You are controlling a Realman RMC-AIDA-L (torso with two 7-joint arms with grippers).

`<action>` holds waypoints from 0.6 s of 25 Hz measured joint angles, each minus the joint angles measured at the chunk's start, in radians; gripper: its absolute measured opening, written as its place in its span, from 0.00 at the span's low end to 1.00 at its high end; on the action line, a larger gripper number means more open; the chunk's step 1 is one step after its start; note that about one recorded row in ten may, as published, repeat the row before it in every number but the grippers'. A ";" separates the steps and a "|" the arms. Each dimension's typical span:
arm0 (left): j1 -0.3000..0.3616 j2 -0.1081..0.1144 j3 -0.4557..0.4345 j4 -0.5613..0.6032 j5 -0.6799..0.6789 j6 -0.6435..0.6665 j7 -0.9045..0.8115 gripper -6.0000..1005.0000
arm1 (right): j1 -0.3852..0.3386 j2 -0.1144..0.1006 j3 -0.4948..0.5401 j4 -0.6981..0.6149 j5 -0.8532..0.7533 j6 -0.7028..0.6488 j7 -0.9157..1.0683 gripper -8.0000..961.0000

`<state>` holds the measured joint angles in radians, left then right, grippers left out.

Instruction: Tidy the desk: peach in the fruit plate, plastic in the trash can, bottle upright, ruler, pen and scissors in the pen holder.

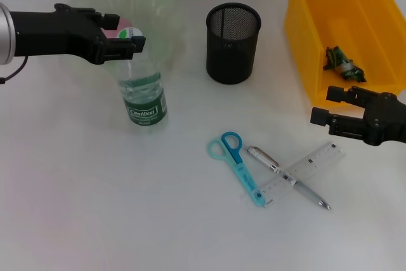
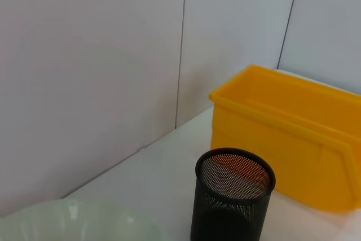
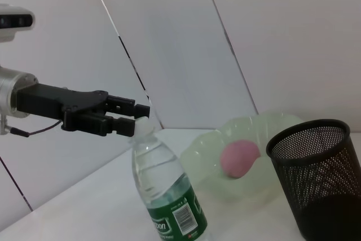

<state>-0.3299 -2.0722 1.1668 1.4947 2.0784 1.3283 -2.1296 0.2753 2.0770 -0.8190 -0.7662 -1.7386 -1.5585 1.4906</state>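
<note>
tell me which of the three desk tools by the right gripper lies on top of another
The silver pen: it lies across the clear ruler. The blue scissors lie flat beside them, with the ruler's end at their tip.

The white surface (image 1: 76,207) carries a pale green plate (image 1: 166,17) at the far left, with a bottle (image 1: 143,93) standing upright just in front of it. A black mesh holder (image 1: 233,42) stands near the far middle, and a yellow bin (image 1: 342,30) sits at the far right. Nearer the front lie blue scissors (image 1: 238,163), a pen (image 1: 285,176) and a clear ruler (image 1: 307,169), the pen crossing the ruler.
</note>
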 joint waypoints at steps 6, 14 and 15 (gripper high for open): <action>0.009 0.001 -0.005 0.031 -0.012 0.006 0.008 0.65 | -0.001 0.000 0.003 -0.004 -0.001 -0.003 0.002 0.85; 0.211 -0.002 0.019 0.204 -0.314 0.012 0.216 0.77 | -0.011 0.000 0.014 -0.091 0.000 -0.032 0.079 0.85; 0.241 -0.002 0.034 0.181 -0.380 0.009 0.288 0.77 | -0.014 0.000 0.014 -0.118 -0.001 -0.036 0.097 0.85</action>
<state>-0.0884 -2.0738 1.2007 1.6756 1.6985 1.3376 -1.8411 0.2618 2.0770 -0.8049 -0.8845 -1.7393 -1.5947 1.5873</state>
